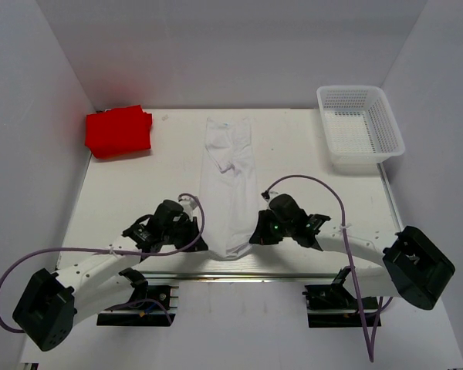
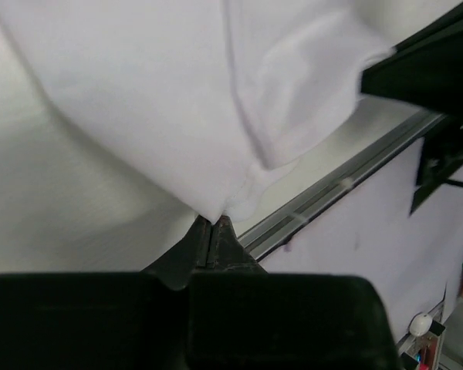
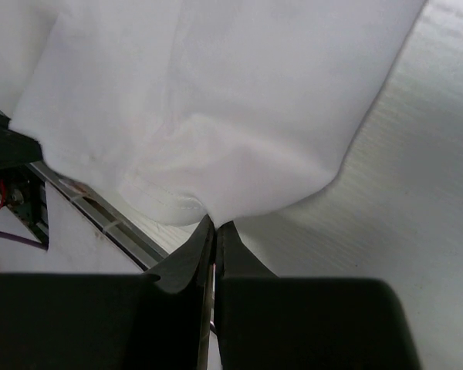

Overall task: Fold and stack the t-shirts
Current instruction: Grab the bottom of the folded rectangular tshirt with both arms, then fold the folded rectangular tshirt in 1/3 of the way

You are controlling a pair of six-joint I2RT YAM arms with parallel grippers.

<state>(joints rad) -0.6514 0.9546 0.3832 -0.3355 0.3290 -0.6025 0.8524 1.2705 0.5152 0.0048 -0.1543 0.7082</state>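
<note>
White cloth in a long narrow strip, the white t-shirt (image 1: 230, 181) lies down the middle of the table (image 1: 123, 200). Its near end is pinched on either side by the left hand (image 2: 213, 230) and the right hand (image 3: 216, 230), both closed tight on the fabric. The red t-shirt (image 1: 118, 131) sits folded at the far left corner, a white mesh basket (image 1: 360, 123) at the far right, pale walls (image 1: 239, 46) around.

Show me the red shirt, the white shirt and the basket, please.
red t-shirt (image 1: 118, 131): top view, middle of the folded bundle.
white t-shirt (image 1: 230, 181): top view, middle of the long strip.
basket (image 1: 364, 162): top view, its near wall.
</note>
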